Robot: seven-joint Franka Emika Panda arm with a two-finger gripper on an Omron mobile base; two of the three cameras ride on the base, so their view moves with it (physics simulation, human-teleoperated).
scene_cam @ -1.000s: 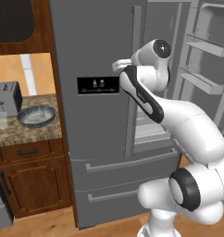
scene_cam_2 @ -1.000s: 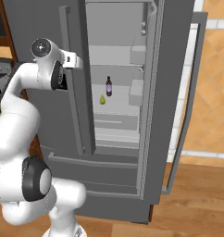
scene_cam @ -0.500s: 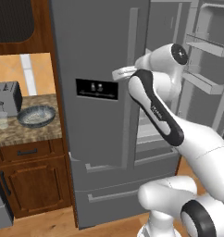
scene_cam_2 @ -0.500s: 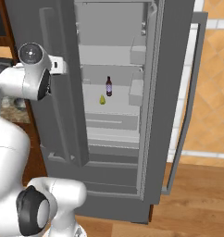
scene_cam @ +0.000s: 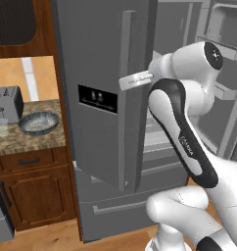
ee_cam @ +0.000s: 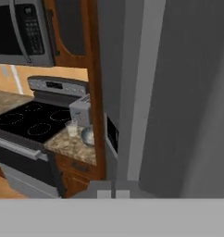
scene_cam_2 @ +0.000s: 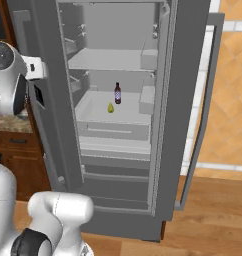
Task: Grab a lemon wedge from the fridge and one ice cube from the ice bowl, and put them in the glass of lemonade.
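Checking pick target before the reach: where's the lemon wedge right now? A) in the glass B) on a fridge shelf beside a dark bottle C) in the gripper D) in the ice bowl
B: the lemon wedge sits on a shelf inside the open fridge, just left of the dark bottle.

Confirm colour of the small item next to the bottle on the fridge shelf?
Yellow-green: the lemon wedge, just left of the dark bottle. Right base view shows it best.

White arm point(scene_cam: 189, 83) with dark joints

Its rounded links are glossy white, a long black band with small white lettering runs along the forearm, a dark round cap closes the wrist joint, and the bulbous base segments are white too.
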